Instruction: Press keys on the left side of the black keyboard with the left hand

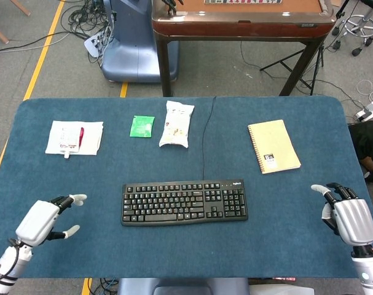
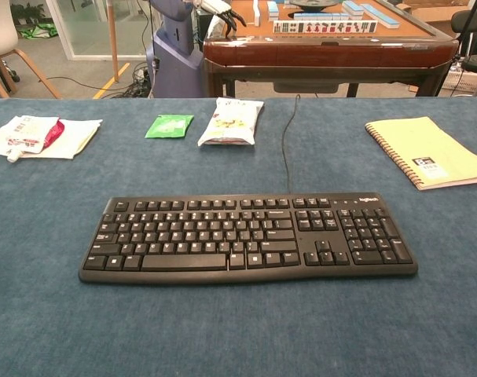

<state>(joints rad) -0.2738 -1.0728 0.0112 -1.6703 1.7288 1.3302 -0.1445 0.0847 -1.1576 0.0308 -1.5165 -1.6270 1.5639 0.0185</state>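
The black keyboard (image 1: 184, 201) (image 2: 247, 237) lies in the middle of the blue table, its cable running toward the far edge. My left hand (image 1: 43, 219) hovers over the cloth a little left of the keyboard's left end, fingers spread toward it and holding nothing. At the table's right edge my right hand (image 1: 347, 216) stays with its fingers apart and nothing in it, well clear of the keyboard. Neither hand shows in the chest view.
A yellow spiral notebook (image 1: 273, 145) lies at the back right. A white snack bag (image 1: 176, 123) and a green packet (image 1: 142, 126) sit behind the keyboard. White papers with a red item (image 1: 74, 137) lie at the back left. A brown table (image 1: 241, 21) stands beyond.
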